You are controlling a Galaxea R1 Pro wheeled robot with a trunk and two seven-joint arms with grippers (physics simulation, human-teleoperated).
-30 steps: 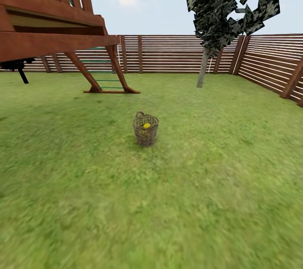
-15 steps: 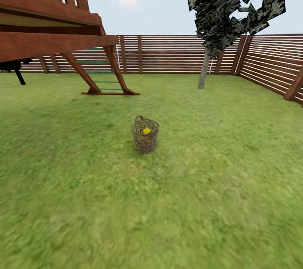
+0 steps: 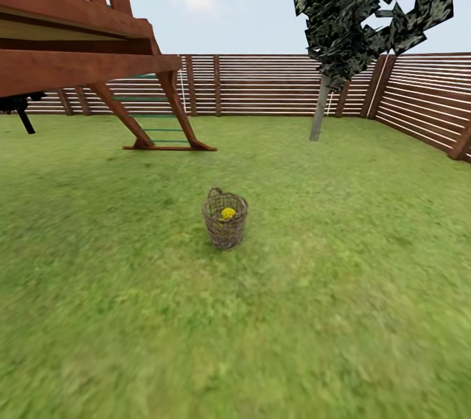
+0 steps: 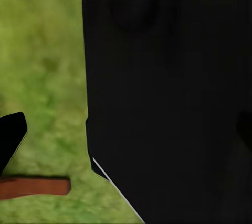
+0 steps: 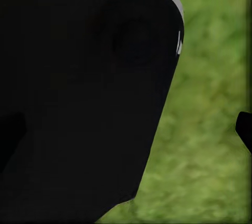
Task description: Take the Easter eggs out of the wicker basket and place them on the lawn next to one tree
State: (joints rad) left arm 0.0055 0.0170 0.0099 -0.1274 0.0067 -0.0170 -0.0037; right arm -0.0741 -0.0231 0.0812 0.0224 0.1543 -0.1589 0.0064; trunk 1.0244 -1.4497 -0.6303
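Note:
The wicker basket (image 3: pixel 225 226) stands upright on the lawn (image 3: pixel 340 301) in the middle of the head view, a few metres ahead of me. One yellow Easter egg (image 3: pixel 227 213) shows through its open top; whatever else it holds is hidden by the weave. The tree (image 3: pixel 320 111), with a pale trunk and dark jagged foliage, stands far back and to the right, near the fence corner. A dark fingertip (image 4: pixel 10 137) shows at the edge of the left wrist view over grass, beside a large black part of my body. Another dark fingertip (image 5: pixel 244 129) shows in the right wrist view.
A brown wooden play frame (image 3: pixel 78 46) with a green-runged ladder (image 3: pixel 163 126) rises at the left. A slatted brown fence (image 3: pixel 275 82) closes the back and right side of the garden. A thin black trunk (image 3: pixel 23 119) stands at far left.
The whole head view has shifted: the basket sits lower and slightly larger in the picture, and the play frame and tree loom closer. The camera has advanced; the things have not moved.

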